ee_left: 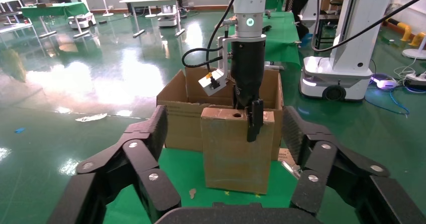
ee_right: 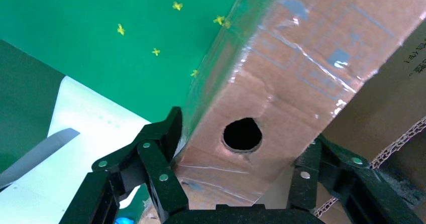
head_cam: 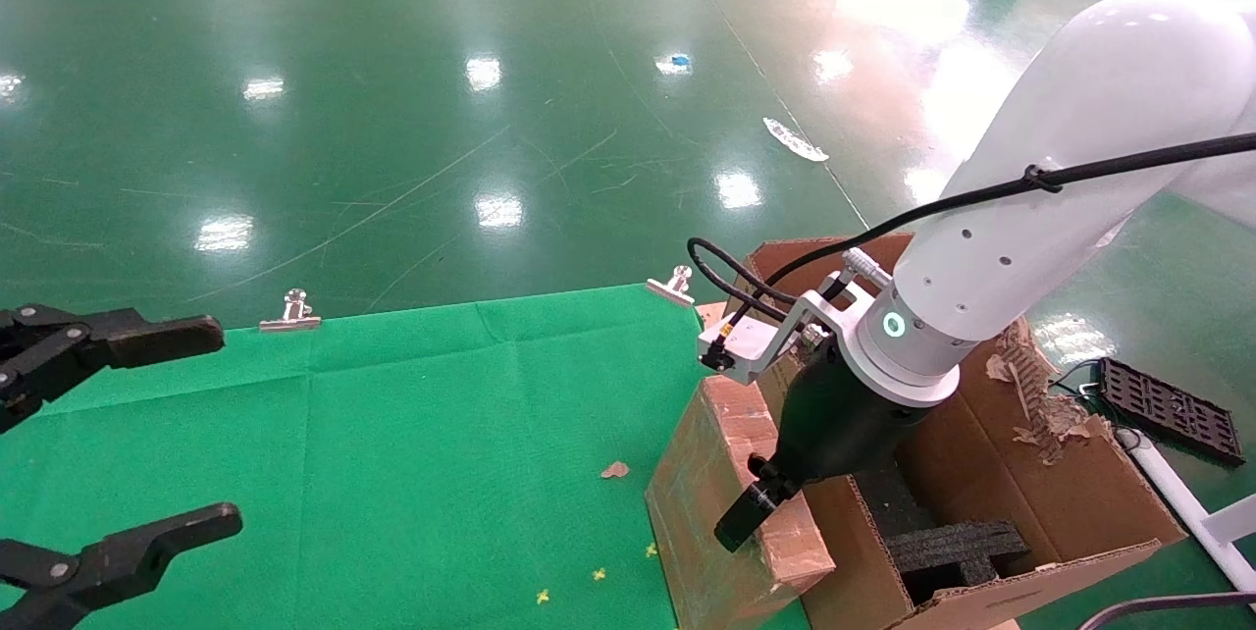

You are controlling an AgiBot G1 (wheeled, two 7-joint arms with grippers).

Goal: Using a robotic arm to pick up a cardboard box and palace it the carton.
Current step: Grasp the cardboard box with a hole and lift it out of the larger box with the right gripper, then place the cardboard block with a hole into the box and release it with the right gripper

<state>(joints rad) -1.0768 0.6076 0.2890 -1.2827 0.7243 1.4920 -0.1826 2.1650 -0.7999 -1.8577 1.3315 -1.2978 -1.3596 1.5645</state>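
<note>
The cardboard box (head_cam: 731, 502) stands upright on its narrow end at the right edge of the green cloth, against the carton (head_cam: 981, 473). Its top face has a round hole (ee_right: 242, 134). The white robotic arm's right gripper (head_cam: 770, 502) comes down on the box top, its fingers (ee_right: 161, 148) open on either side of the holed face. The left wrist view shows the box (ee_left: 233, 153) with one black finger (ee_left: 254, 118) over its front. My left gripper (head_cam: 221, 424) is open and empty at the cloth's far left.
The carton holds black foam blocks (head_cam: 957, 547) and has torn flaps. Two metal clips (head_cam: 291, 316) (head_cam: 673, 285) pin the green cloth (head_cam: 392, 434) at its far edge. A black grid panel (head_cam: 1168, 409) lies on the floor beyond the carton.
</note>
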